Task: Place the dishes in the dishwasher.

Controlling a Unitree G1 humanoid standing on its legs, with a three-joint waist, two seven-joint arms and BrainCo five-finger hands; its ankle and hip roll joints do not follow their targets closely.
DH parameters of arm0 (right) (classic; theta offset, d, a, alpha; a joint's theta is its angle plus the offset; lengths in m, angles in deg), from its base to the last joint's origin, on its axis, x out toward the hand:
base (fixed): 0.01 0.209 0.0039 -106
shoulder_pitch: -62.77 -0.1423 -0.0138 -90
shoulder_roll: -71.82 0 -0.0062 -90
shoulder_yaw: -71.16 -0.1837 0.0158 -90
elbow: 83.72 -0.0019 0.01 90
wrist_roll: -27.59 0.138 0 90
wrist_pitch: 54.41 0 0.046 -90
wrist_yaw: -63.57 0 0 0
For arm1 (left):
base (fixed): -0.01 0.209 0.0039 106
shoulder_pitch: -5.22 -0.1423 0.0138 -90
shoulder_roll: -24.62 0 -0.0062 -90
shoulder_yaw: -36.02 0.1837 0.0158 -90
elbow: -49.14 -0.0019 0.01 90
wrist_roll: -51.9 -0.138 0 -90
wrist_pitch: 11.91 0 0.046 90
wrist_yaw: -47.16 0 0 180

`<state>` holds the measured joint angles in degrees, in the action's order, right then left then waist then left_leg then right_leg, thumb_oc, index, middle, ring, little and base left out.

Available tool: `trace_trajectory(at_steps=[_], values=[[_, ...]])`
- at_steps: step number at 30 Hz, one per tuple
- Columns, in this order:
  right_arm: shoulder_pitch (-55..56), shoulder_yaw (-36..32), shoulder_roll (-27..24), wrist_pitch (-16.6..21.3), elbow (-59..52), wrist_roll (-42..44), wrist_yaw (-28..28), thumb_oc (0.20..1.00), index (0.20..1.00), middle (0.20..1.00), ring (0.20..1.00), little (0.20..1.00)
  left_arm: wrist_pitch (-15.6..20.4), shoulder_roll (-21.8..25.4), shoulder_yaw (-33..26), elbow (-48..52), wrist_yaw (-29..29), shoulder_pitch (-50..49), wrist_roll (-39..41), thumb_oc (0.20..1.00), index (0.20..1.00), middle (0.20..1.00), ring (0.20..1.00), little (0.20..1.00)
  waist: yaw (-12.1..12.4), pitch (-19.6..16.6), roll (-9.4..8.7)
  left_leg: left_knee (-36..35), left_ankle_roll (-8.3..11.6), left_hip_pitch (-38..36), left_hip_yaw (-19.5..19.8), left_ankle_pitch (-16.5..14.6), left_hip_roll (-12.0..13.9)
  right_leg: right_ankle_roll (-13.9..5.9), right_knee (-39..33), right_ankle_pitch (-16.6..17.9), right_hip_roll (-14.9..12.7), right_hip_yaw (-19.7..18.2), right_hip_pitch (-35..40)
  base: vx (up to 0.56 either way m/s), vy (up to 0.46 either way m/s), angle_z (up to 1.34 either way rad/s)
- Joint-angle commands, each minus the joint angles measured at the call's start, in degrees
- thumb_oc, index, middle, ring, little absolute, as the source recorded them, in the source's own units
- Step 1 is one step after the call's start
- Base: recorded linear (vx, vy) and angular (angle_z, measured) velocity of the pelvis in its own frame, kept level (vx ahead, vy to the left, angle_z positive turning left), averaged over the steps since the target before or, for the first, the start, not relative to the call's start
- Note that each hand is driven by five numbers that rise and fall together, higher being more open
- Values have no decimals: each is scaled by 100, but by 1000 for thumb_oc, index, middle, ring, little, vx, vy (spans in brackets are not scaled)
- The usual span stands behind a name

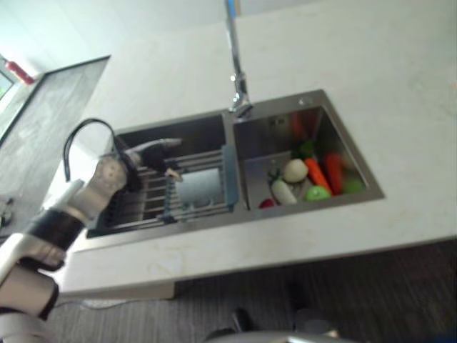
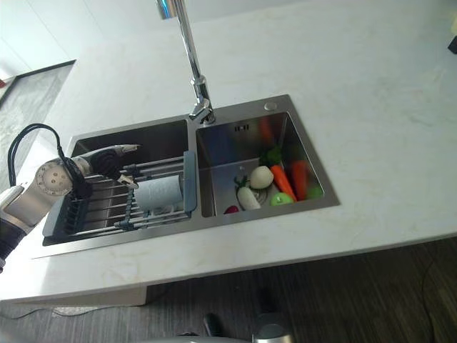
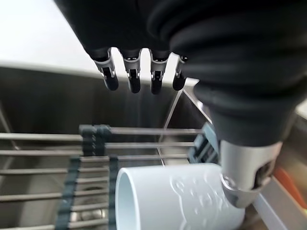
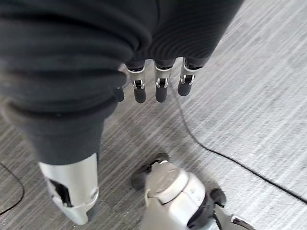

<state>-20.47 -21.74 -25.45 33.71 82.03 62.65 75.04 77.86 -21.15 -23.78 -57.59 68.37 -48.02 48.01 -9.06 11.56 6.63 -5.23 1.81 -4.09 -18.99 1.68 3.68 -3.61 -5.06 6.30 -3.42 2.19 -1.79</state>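
1. Fingers (image 3: 133, 76) of left hand (image 2: 107, 161) straight and relaxed, holding nothing, above the sink (image 2: 143, 136).
2. Reach step, judged: next, lower and close round the cup.
3. Rack (image 2: 93, 207) spanning the left basin.
4. Cup (image 3: 182, 199) lying sideways on it, ungrasped.
5. Right hand (image 4: 158, 72) idle over floor, fingers loose.

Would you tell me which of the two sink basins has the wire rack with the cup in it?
The left basin: a wire rack spans it, carrying the pale blue cup. The right basin holds vegetables.
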Motion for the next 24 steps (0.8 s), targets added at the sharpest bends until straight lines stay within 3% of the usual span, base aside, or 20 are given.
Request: trace_trajectory(at_steps=[1,10,16,24], values=[[-125,92,-21,33,168,258,48,1000,1000,1000,1000,1000,-11,179,-89,-37,41,597,-89,1000,1000,1000,1000,1000,-42,-53,-188,53,127,137,403,-236,131,-737,6,-72,-625,199,-43,-62,-3,-7],[-205,82,-139,114,111,380,71,1000,1000,1000,1000,1000,116,69,207,-208,140,705,-67,1000,1000,1000,1000,1000,-112,91,-238,57,156,213,336,-176,153,-740,6,-6,-653,196,-152,-34,6,-2],[-190,49,-85,103,105,388,90,1000,1000,1000,1000,1000,-80,-15,320,-134,450,756,48,1000,1000,1000,1000,1000,-146,95,-216,44,144,220,298,-188,119,-785,6,22,-723,197,-168,-13,15,0],[-182,81,-93,165,32,393,46,1000,1000,1000,1000,1000,-12,-39,363,-358,570,609,11,1000,1000,1000,1000,1000,-166,154,-196,59,134,254,284,-178,95,-791,15,42,-762,162,-190,-10,11,0]])
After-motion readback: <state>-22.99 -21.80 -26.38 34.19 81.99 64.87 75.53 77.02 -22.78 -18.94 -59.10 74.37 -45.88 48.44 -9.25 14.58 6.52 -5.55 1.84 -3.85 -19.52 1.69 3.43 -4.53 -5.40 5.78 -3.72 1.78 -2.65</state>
